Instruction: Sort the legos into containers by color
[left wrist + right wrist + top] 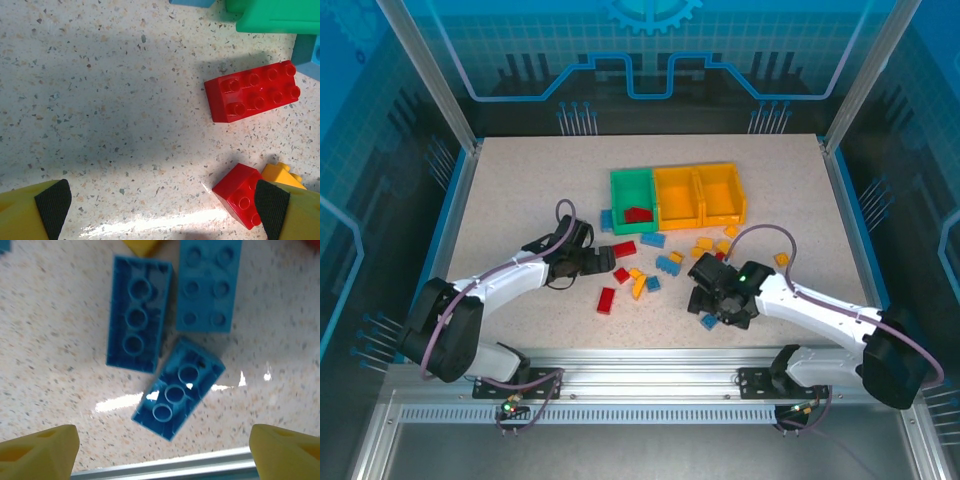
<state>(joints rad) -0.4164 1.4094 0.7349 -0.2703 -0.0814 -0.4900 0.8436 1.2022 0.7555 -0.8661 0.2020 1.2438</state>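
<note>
The containers stand in a row at the back: a green bin point(632, 190) with a red lego point(638, 214) in it, and two orange bins point(678, 195) point(722, 192). Loose red, blue and yellow legos point(650, 270) lie in front of them. My left gripper point(605, 262) point(162, 205) is open over the table, with a small red brick point(239, 194) by its right finger point(272, 207) and a long red brick point(252, 92) ahead. My right gripper point(717, 305) point(162, 452) is open above three blue bricks; the nearest one point(177, 387) lies studs down, untouched.
The table's metal front rail point(165, 467) runs just under my right gripper. A yellow brick point(280, 175) touches the small red one. The green bin's corner point(275, 17) and a blue brick point(307, 55) sit ahead of my left gripper. Bare tabletop point(510, 200) lies at the left.
</note>
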